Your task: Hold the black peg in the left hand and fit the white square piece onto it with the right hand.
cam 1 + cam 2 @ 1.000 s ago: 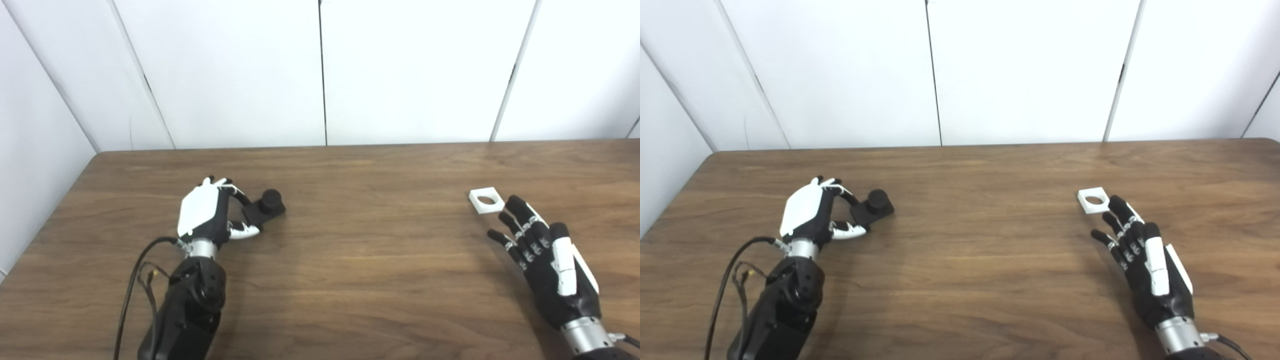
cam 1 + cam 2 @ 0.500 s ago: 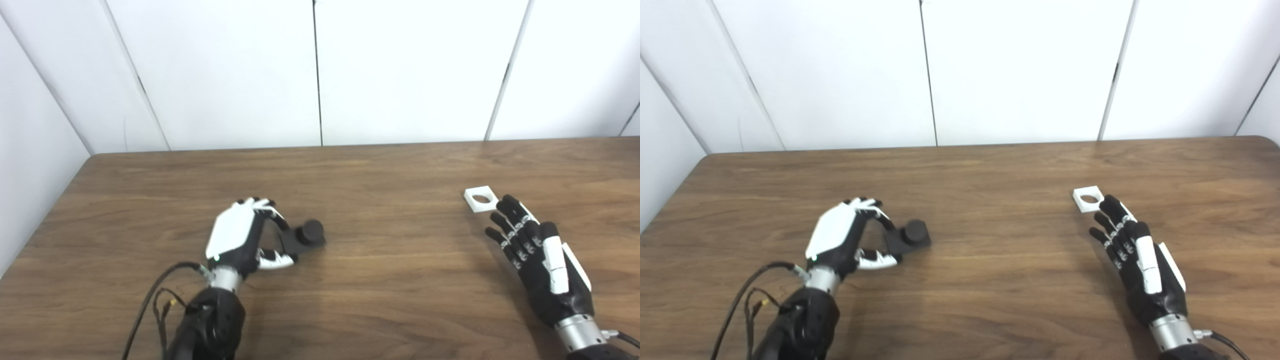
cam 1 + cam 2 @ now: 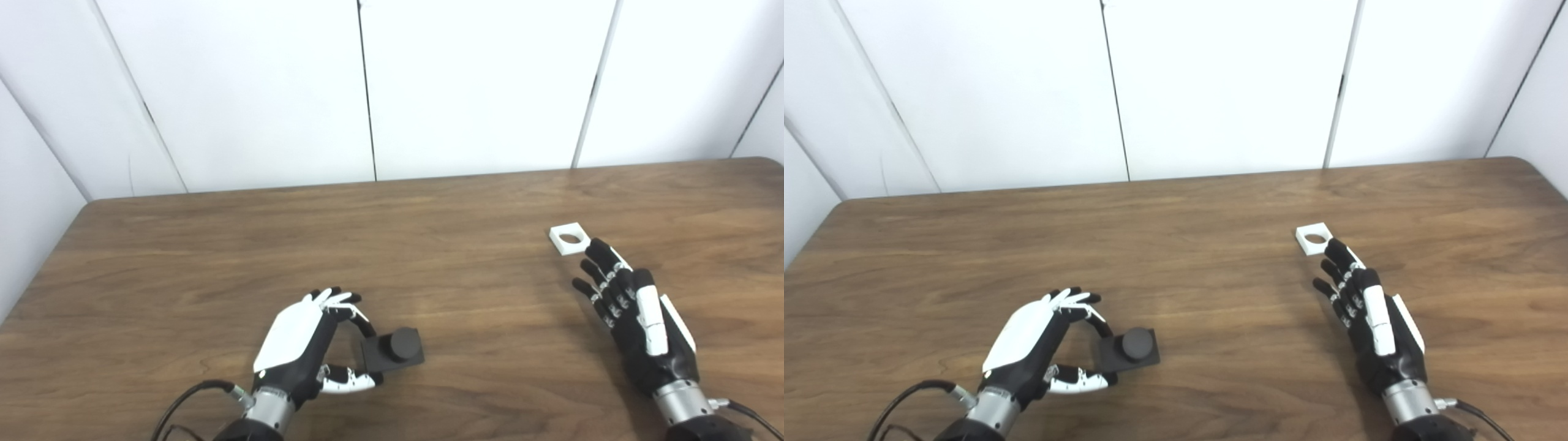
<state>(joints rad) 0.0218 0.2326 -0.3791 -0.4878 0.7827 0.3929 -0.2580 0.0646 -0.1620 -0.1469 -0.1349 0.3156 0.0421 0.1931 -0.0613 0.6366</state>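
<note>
Since the earlier frames, the left hand [image 3: 303, 352] has carried the black peg on its square black base [image 3: 394, 352] from the left-centre of the wooden table [image 3: 429, 275] to the lower centre of the frame; the camera has also shifted. The left hand's fingers and thumb pinch the near-left edge of the base, and the peg stands upright; whether the base rests on the table cannot be determined. The right hand [image 3: 637, 312] lies open at lower right, fingers spread and holding nothing, its foremost fingertip just beside the flat white square piece with a round hole [image 3: 569, 238], which lies on the table at centre right. The piece appears light, rigid and thin, so it likely slides when nudged; grip it by opposite outer edges, leaving the hole unobstructed.
</note>
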